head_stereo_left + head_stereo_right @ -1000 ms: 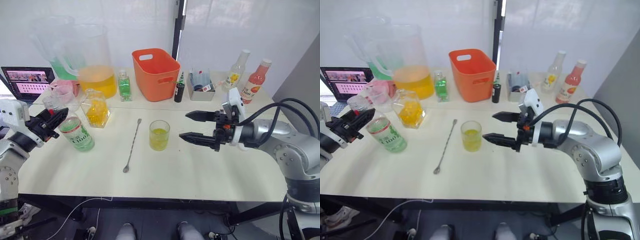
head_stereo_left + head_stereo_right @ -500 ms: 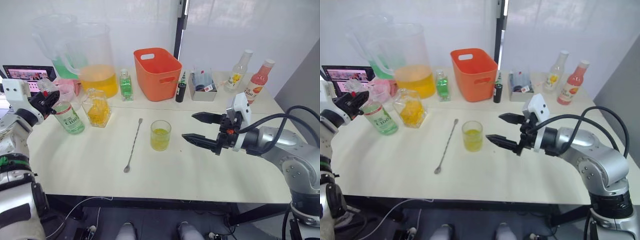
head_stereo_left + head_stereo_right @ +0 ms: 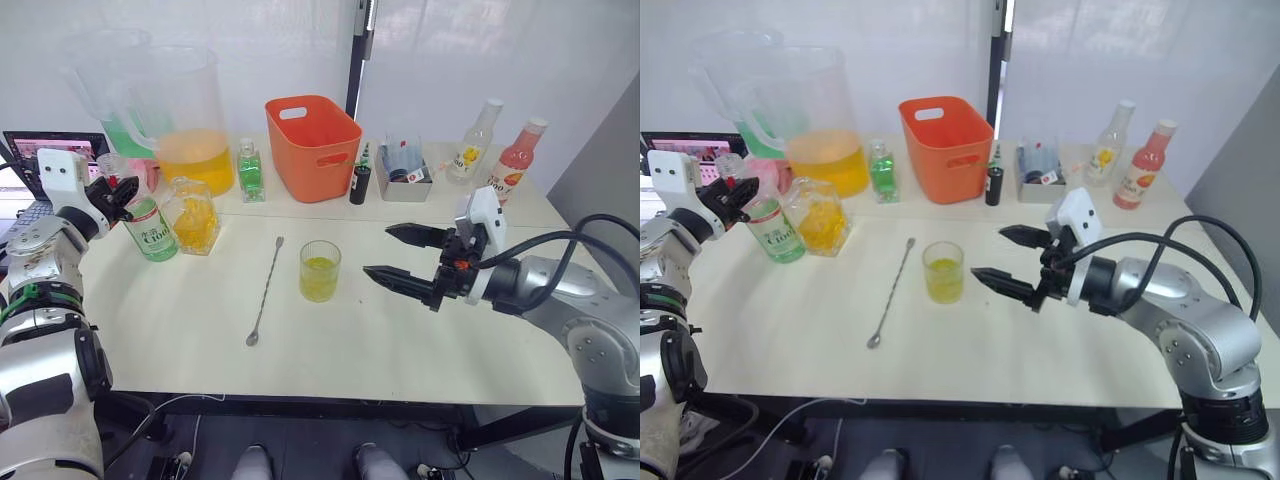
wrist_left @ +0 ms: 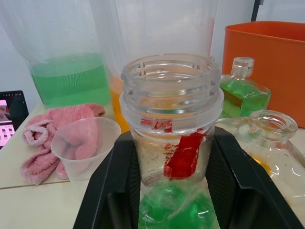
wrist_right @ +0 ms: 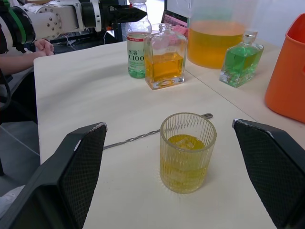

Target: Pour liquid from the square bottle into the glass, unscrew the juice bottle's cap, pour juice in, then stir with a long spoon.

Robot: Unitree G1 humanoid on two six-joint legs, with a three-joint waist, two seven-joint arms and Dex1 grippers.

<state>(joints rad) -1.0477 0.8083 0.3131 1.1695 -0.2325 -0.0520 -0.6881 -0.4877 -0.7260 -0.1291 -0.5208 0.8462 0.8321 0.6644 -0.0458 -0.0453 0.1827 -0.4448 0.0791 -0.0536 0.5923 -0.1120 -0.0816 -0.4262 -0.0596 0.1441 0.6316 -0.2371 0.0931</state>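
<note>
- Presently, head views: the left gripper (image 3: 118, 193) is clamped on the neck of the clear plastic juice bottle with green liquid (image 3: 152, 229), which stands on the cream table (image 3: 400, 340) beside the square glass bottle of amber liquid (image 3: 194, 216). Its cap is already off.
- Risk, as I judge it: an open bottle gripped high at the neck may swing or slop when tilted, and could knock the square bottle touching-close beside it.
- The ribbed glass tumbler (image 3: 320, 271) holds yellow liquid at table centre; the long metal spoon (image 3: 265, 292) lies just to its left, untouched. The right gripper (image 3: 400, 255) hovers spread wide just right of the glass, holding nothing; a careless close-in could tip the glass.
- Count: one glass, one spoon, two large pitchers, one orange plastic basket (image 3: 312, 146), two capped bottles at far right.
- Left wrist view: the open threaded bottle mouth (image 4: 170, 78) sits between both black fingers (image 4: 112, 191).
- Right wrist view: the glass stands midway between the wide-apart fingers.
</note>
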